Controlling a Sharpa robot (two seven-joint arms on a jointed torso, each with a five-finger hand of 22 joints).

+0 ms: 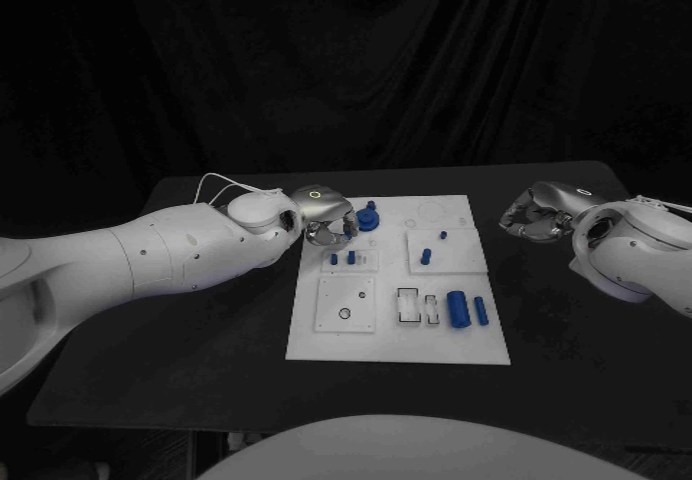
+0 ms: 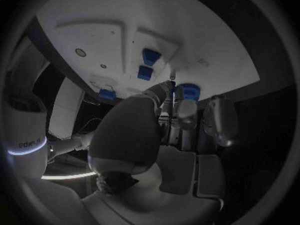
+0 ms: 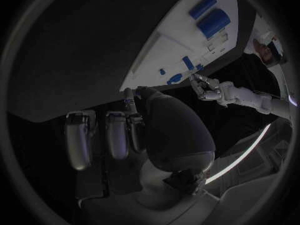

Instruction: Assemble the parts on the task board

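While my left robot hand (image 1: 326,218) sits at the far left corner of the white task board (image 1: 397,340), its fingers are curled down beside a stout blue part (image 1: 369,217) standing near the board's far edge. From the head view I cannot tell whether the fingers actually pinch that part or only touch it; the left wrist view shows a blue part (image 2: 188,91) just past the fingertips, contact unclear. My right robot hand (image 1: 537,217) hovers over the black tabletop (image 1: 173,360) off the board's right edge, fingers curled in, holding nothing. Two blue cylinders (image 1: 467,309) lie loose near the board's front; small blue pegs (image 1: 343,259) stand mid-board. I judge the step to be gripping the small blue peg at my left fingertips. Next I need to close my left fingers.
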